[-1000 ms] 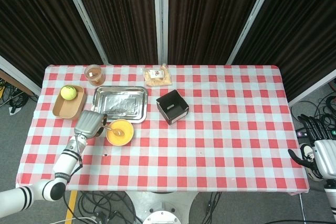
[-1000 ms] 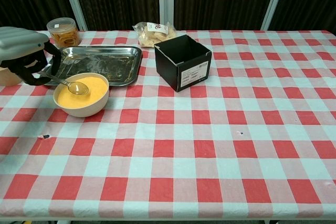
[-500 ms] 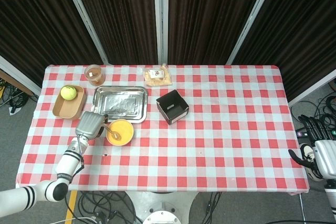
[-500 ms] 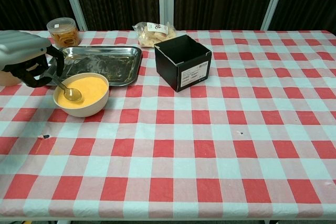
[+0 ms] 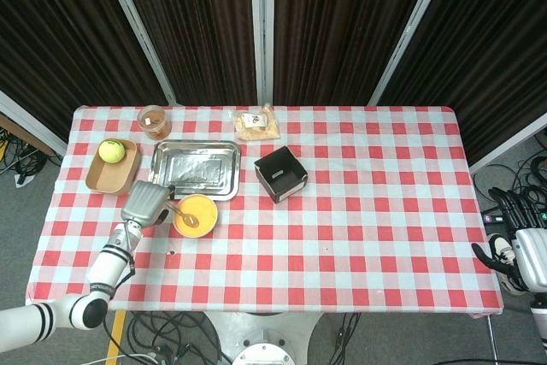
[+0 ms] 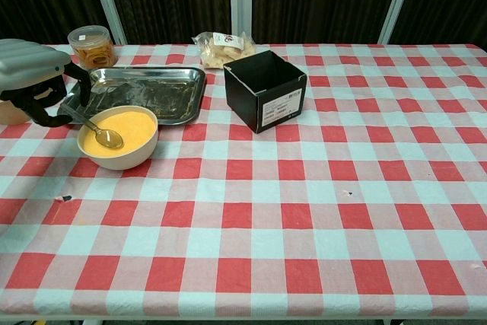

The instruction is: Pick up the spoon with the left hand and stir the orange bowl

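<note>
The orange bowl (image 6: 118, 138) (image 5: 195, 214) stands near the table's left front, just in front of the metal tray. My left hand (image 6: 34, 81) (image 5: 145, 203) is beside it on the left and grips the metal spoon (image 6: 97, 129) by its handle. The spoon's tip lies in the orange contents at the bowl's left side. My right hand (image 5: 523, 250) hangs off the table's right edge, holding nothing, fingers apart; the chest view does not show it.
Behind the bowl lies a metal tray (image 6: 144, 90). A black box (image 6: 265, 89) stands mid-table. At the back are a snack jar (image 6: 91, 46) and a snack bag (image 6: 221, 47). A wooden tray with a green ball (image 5: 110, 152) sits far left.
The spoon's tip has moved within the bowl, from the middle towards the left side, then slightly right. My left hand shifted a little with it. The right hand stayed put.
</note>
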`<state>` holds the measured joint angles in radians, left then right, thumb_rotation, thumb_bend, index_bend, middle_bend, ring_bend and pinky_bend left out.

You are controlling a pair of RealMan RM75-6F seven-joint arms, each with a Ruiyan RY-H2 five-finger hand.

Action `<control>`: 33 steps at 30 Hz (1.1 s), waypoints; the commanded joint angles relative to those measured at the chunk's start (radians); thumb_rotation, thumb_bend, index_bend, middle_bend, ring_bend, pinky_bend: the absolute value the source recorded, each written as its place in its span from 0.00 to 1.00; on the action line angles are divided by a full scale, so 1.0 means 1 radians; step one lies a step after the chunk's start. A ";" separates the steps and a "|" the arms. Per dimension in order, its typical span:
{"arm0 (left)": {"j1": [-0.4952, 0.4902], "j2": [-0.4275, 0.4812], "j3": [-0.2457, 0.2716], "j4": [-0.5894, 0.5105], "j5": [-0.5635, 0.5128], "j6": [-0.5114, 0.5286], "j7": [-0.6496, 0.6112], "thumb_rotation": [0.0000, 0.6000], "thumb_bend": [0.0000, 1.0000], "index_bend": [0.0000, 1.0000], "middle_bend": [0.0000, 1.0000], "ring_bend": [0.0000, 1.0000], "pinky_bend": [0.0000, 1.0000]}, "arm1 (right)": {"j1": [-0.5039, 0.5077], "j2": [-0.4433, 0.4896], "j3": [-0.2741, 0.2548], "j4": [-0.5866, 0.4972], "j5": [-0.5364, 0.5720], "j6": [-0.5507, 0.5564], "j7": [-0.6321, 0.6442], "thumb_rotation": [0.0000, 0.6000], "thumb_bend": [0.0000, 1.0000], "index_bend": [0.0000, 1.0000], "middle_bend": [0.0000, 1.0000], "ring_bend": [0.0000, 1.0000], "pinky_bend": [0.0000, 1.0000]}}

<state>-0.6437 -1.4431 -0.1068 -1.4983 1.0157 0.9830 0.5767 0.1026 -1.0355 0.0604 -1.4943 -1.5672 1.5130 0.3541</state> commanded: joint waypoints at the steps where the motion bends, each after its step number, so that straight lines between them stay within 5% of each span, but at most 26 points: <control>1: -0.006 -0.012 0.004 0.029 0.002 -0.013 -0.019 1.00 0.32 0.53 0.92 0.90 0.98 | -0.001 -0.001 0.000 0.001 0.000 0.001 0.001 1.00 0.20 0.00 0.07 0.00 0.00; 33: -0.050 0.006 0.022 0.029 -0.053 -0.080 -0.061 1.00 0.34 0.59 0.93 0.90 0.98 | -0.012 0.003 0.000 -0.012 0.008 0.004 -0.011 1.00 0.20 0.00 0.07 0.00 0.00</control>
<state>-0.6931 -1.4370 -0.0844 -1.4693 0.9633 0.9029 0.5159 0.0906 -1.0323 0.0608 -1.5065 -1.5587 1.5172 0.3427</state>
